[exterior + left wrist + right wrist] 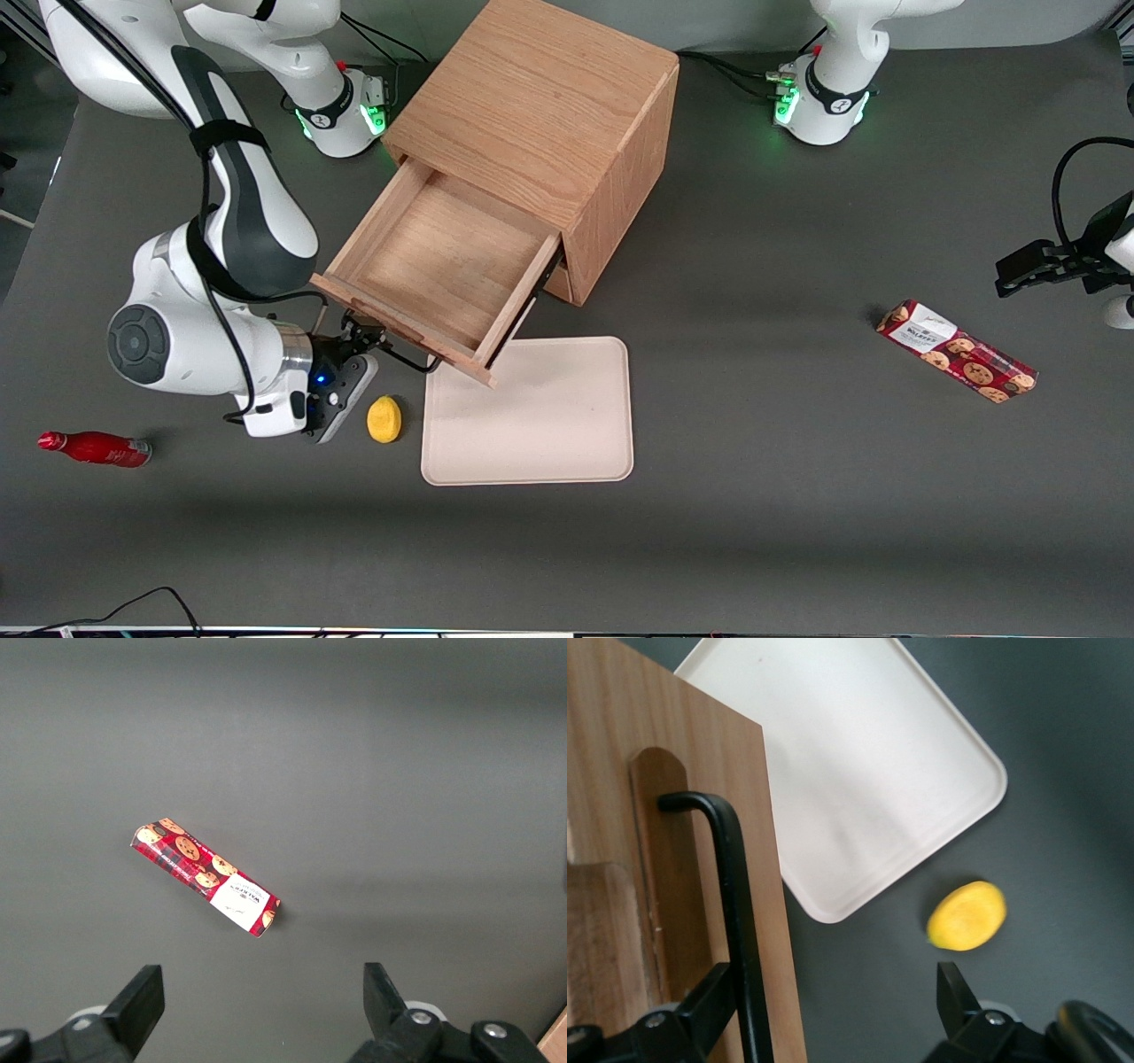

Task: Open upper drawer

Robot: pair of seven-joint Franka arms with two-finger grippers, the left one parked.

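Upper drawer pulled out (bare oak inside) | hand open at handle

Upper drawer: light oak, shallow, pulled well out of the cabinet toward seven o'clock, inside bare, front corner overhanging the tray. Thin black bar handle along its front, between the spread end effector fingers.

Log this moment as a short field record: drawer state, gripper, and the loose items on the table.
upper drawer: pulled well out of the cabinet, nothing visible inside
gripper: open, at the drawer's black handle, one finger each side of the bar
tray: in front of the cabinet, partly under the drawer
lemon: beside the tray
red bottle: lying at the working arm's end
cookie box: toward the parked arm's end
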